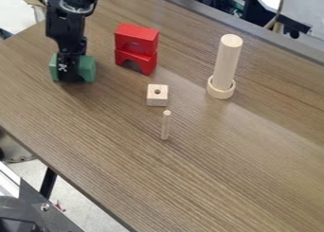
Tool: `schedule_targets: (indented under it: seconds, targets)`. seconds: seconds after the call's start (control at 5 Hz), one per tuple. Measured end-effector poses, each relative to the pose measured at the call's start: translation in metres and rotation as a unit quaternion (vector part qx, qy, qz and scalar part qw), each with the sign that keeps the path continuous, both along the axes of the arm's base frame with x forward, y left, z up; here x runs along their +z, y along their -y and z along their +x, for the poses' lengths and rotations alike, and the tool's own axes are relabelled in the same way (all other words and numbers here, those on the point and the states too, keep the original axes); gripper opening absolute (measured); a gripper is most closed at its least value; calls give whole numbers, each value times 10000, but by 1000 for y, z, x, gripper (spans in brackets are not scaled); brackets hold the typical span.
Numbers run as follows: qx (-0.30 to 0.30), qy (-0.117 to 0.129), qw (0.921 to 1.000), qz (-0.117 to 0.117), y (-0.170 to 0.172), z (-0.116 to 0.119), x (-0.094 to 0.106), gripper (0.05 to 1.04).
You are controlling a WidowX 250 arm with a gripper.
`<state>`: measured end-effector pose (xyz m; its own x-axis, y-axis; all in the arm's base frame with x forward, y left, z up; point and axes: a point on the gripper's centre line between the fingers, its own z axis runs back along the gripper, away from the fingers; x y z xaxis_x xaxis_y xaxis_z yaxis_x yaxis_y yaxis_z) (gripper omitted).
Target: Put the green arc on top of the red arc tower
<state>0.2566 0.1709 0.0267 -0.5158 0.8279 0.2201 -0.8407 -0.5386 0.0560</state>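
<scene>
The green wooden arc (88, 69) sits right at the black two-finger gripper (71, 76); whether it is pinched, I cannot tell. An off-centre grip could tilt it, and too low a carry could topple the two-block red wooden tower (137, 37) near the gripper.

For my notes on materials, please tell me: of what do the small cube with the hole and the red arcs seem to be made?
The cube looks like bare, unpainted wood: pale tan and matt. The red arcs are probably painted wood, with an even, slightly shiny red; no grain shows through, so plastic is possible.
</scene>
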Motion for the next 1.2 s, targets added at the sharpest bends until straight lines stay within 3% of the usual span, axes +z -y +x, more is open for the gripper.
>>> schedule_targets:
  seconds: [0.2,0.4,0.6,0.8,1.2]
  targets:
    - [46,270,9995,-136,6,4,23,604]
    - [18,782,9964,-333,11,19,68,604]
    - [-138,1124,9922,-517,16,30,96,604]
    - [-335,1264,9896,-598,19,41,113,604]
    - [-967,1087,9879,-533,43,69,115,604]
